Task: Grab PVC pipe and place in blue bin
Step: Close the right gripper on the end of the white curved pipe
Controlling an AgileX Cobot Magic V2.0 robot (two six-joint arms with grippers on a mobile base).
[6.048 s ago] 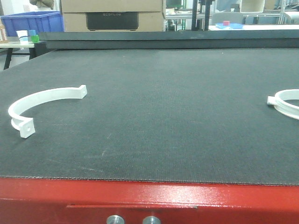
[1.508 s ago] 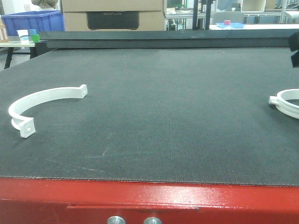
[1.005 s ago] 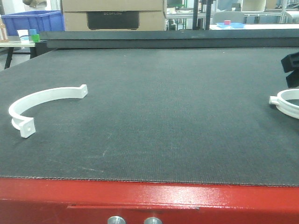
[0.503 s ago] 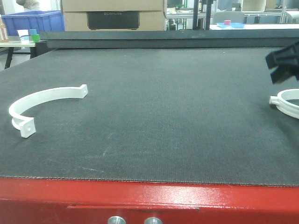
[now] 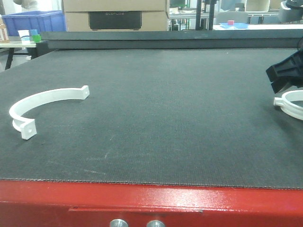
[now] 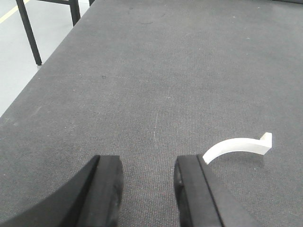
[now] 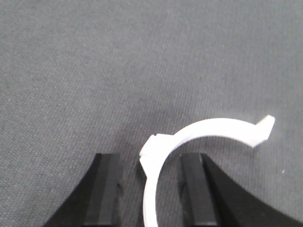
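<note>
A white curved PVC piece [image 5: 47, 100] lies on the dark mat at the left; its end shows in the left wrist view [image 6: 236, 145], to the right of my left gripper [image 6: 147, 189]. That gripper is open and empty above the mat. A second white curved piece [image 5: 292, 101] lies at the right edge. My right gripper [image 5: 283, 78] hovers just behind and above it. In the right wrist view the right gripper [image 7: 150, 189] is open, and the piece's arc [image 7: 213, 128] runs between its fingers. The blue bin [image 5: 33, 21] stands far back left, beyond the table.
The dark mat [image 5: 165, 104] covers the table, with a red front edge [image 5: 151, 203]. A cardboard box [image 5: 113, 16] and a small table with cups [image 5: 26, 37] stand behind the far edge.
My right gripper came into the front view from the right edge and moved down and left, close to the right white piece. Both white pieces have stayed in place.
</note>
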